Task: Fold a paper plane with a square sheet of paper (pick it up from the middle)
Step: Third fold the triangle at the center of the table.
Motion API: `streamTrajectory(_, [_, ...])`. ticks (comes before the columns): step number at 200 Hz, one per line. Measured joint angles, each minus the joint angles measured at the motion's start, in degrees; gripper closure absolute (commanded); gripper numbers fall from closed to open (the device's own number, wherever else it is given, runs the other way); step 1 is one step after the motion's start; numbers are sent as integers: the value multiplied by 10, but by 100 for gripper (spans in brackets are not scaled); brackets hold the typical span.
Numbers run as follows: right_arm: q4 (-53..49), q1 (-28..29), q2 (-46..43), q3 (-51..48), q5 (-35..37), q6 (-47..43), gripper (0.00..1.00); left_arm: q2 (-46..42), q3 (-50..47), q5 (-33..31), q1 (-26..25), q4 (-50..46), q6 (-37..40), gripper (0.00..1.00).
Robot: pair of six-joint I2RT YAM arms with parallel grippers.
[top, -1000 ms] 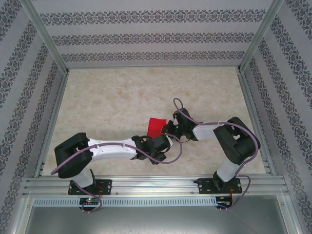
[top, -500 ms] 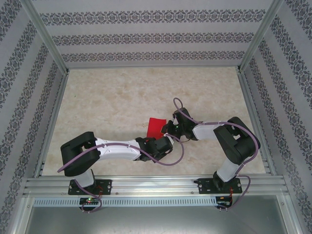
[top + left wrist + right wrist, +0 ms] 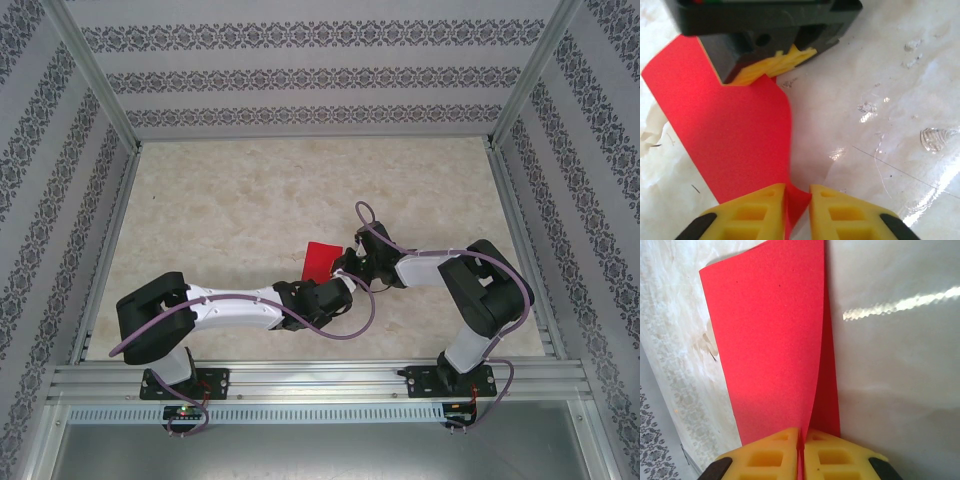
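The red sheet [image 3: 767, 340] stands doubled over the surface [image 3: 895, 390], pinched tight in the right hand [image 3: 801, 434] so its halves meet. The left hand [image 3: 797, 189] sits narrow around a corner close by (gripping or not, I cannot tell), probably to steady the fold.

The sheet of paper [image 3: 775, 340] is thin red paper, matt, with a faintly grainy face. The fingers [image 3: 770, 455] are yellow plastic, smooth and dull, moulded with hollow cells. The worktop [image 3: 880, 100] is glossy and carries a pale marbled print, bright glare and a few fine scratches. The frame rails [image 3: 320, 380] are bare metal with a satin sheen, and the arm shells [image 3: 235, 308] are smooth plastic, white and black.
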Motion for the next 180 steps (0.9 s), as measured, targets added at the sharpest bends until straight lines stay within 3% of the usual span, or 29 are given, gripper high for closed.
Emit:
streamTrajectory(40, [-2, 0, 0, 0, 0, -1, 85, -8, 0, 4, 0, 0, 3, 100])
streamTrajectory(76, [-10, -5, -5, 0, 0, -9, 78, -9, 0, 21, 4, 0, 4, 100])
streamTrajectory(115, [-46, -27, -58, 0, 9, -29, 70, -29, 0, 116, 42, 0, 2, 100])
streamTrajectory(130, [-72, -30, -88, 1, 22, -44, 70, -40, 0, 158, 63, 0, -1, 100])
streamTrajectory(180, [-113, -30, -113, 36, 30, -76, 85, -59, -5, 280, 126, 5, -17, 100])
